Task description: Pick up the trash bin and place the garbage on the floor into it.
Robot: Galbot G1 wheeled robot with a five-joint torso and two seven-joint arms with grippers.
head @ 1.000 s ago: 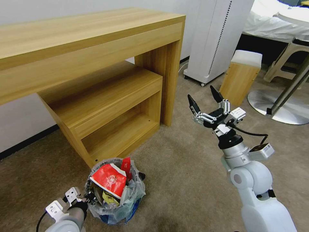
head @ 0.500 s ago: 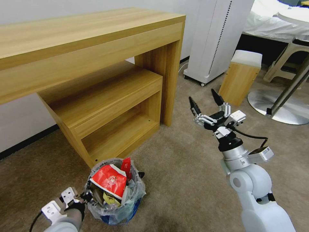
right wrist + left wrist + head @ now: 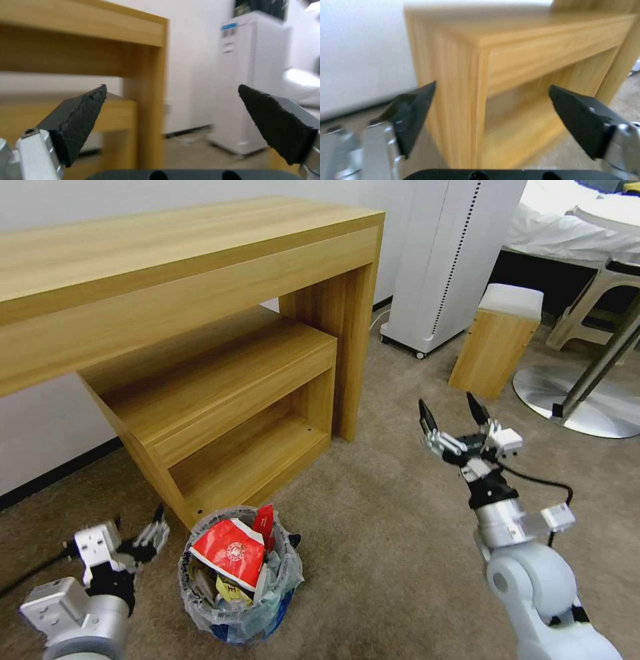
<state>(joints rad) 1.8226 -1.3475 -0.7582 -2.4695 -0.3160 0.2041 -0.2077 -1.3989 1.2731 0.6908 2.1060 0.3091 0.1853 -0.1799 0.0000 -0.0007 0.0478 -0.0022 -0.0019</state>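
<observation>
The blue trash bin [image 3: 241, 588], lined with a whitish plastic bag, stands upright on the beige carpet floor [image 3: 380, 533] in front of the low shelf. Garbage fills it to the rim, with a red snack wrapper [image 3: 225, 553] on top. To the bin's left, my left gripper [image 3: 139, 520] is open and clear of the rim; the left wrist view has this gripper [image 3: 492, 84] facing the shelf's side panel. My right gripper [image 3: 448, 405] hangs open and empty above the carpet to the bin's right. In the right wrist view that gripper [image 3: 172, 86] points at the desk leg.
A wooden desk [image 3: 200, 267] with a low shelf unit [image 3: 233, 400] stands just behind the bin. A tall white appliance [image 3: 447, 260], a wooden stool with a white cushion [image 3: 499, 340] and a round metal table base [image 3: 573, 403] stand at the right.
My left gripper has let go of the bin's rim, opened and moved away to the left. My right arm has drawn back and to the right. The bin stays put.
</observation>
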